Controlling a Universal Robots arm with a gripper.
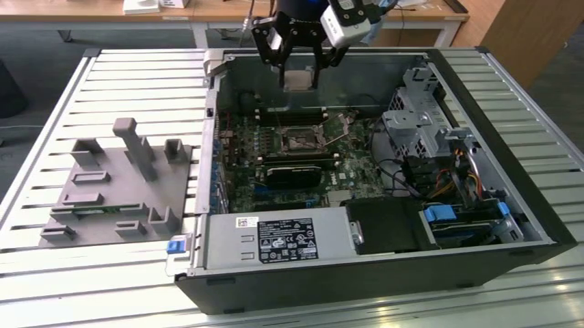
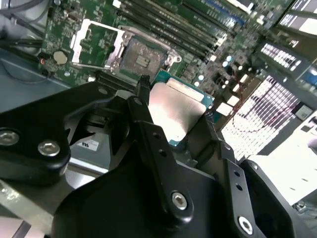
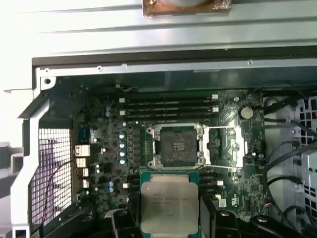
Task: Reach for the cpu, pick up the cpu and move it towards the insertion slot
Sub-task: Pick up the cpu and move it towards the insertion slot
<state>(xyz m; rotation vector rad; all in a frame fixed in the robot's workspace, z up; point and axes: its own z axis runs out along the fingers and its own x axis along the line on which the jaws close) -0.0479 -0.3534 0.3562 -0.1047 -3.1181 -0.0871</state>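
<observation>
My gripper hangs over the back part of the open computer case and is shut on the cpu, a flat square chip with a silvery top. In both wrist views the cpu sits level between the black fingers, which press on two opposite edges. The insertion slot is a dark square socket on the motherboard, its metal frame swung open beside it. The socket lies below and a little ahead of the held chip, with clear air between them.
Memory slots run just behind the socket and a black finned block sits in front of it. A drive cage with cables fills the exterior view's right. A grey plastic tray with posts stands on the slatted table at the exterior view's left.
</observation>
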